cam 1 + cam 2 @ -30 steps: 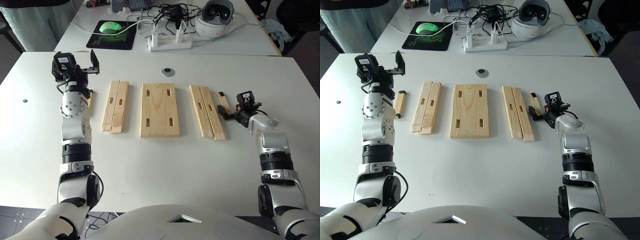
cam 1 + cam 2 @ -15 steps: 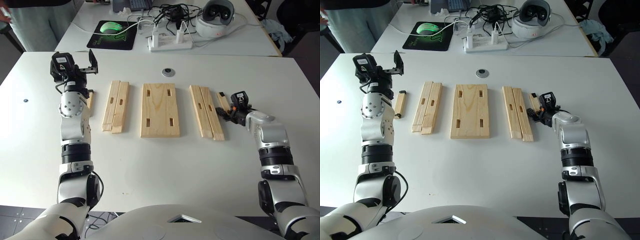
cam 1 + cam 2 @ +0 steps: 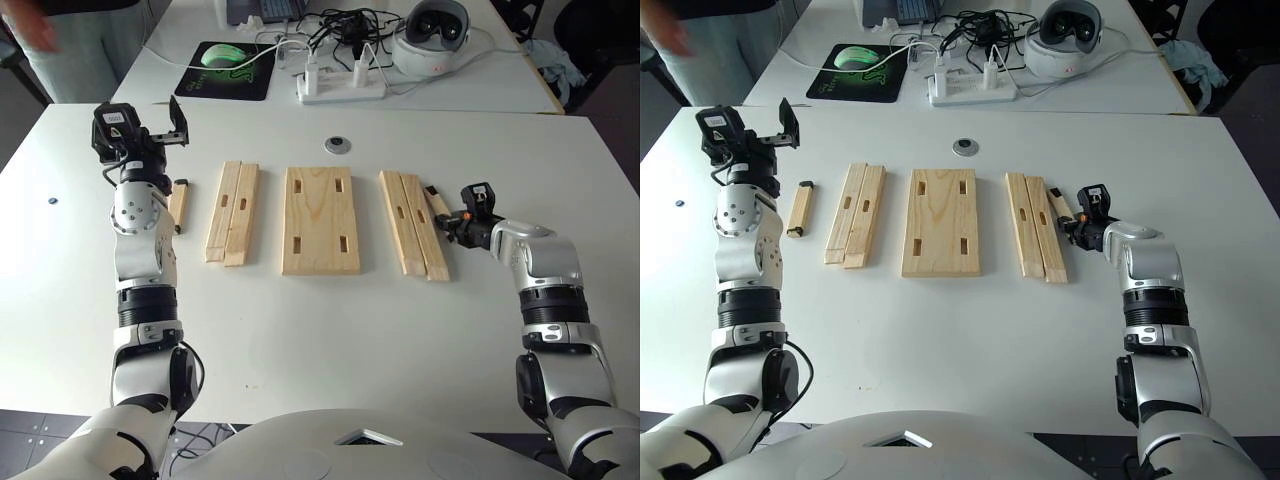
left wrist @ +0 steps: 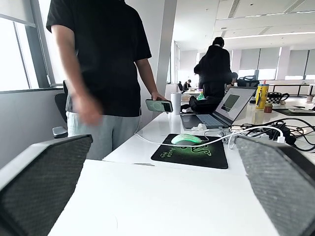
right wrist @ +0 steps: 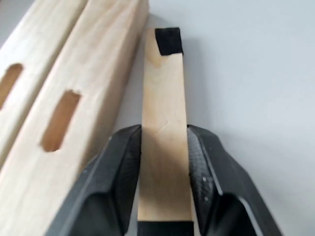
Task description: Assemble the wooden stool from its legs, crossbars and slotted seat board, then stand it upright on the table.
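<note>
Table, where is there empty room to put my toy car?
The near part of the table, between both arms and in front of the seat board, is bare. The middle row is crowded: left leg pair, right leg pair, and the right hand gripping a crossbar.

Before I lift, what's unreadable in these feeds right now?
1. Right crossbar: near end cut off at right wrist view's edge, inside the right gripper.
2. Same crossbar, eye views: mostly hidden under the gripper.
3. Left crossbar: dark tip too small to identify, eye views.
</note>
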You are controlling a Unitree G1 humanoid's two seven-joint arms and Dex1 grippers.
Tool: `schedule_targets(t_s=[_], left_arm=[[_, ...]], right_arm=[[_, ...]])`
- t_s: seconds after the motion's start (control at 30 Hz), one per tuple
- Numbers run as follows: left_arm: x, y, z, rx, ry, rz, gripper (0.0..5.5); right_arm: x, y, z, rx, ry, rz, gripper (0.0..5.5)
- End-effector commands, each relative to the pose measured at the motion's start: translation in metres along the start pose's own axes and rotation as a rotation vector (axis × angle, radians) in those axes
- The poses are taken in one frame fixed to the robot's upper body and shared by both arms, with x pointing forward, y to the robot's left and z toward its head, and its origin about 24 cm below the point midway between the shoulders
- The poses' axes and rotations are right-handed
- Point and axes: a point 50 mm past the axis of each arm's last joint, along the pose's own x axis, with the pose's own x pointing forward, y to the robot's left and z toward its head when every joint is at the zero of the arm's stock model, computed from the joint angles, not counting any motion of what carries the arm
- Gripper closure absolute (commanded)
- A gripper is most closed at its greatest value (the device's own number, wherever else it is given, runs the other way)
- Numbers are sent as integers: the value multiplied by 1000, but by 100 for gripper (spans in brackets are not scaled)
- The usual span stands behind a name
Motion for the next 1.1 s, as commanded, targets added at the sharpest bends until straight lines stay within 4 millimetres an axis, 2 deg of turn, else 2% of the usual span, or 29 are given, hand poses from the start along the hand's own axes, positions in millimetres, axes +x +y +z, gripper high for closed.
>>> schedule_targets(t_s=[0.03,0.13,0.23,0.3,0.4,0.47,0.57,0.63,0.73,0.8,0.93,1.1], left_arm=[[5,2,4,13,-4,-10,10],[7,1,4,-6,6,-26,10],[8,-1,2,-58,28,-76,10],[8,-4,3,-110,29,-115,10],[11,-6,8,-270,28,-152,10],[13,-9,12,-394,42,-192,10],[15,-23,20,-498,64,-309,10],[16,-34,28,-587,94,-403,10],[13,-54,41,-659,158,-586,10],[7,-68,47,-691,211,-720,10],[-6,-85,52,-757,295,-899,10],[-14,-94,55,-834,363,-993,10]], right_arm=[[1,-11,-51,18,195,-96,416],[1,-15,-49,25,162,-126,416],[0,-18,-35,26,61,-153,416],[-2,-19,-18,38,-75,-157,416],[-21,-19,36,45,-454,-159,416],[-32,-8,62,-63,-619,-159,416],[-34,16,75,-129,-693,-59,416],[-38,40,84,-139,-759,92,416],[-42,88,88,-277,-802,336,416],[-40,106,84,-330,-801,423,416],[-40,121,82,-341,-820,493,416],[-42,126,77,-343,-834,508,416]])
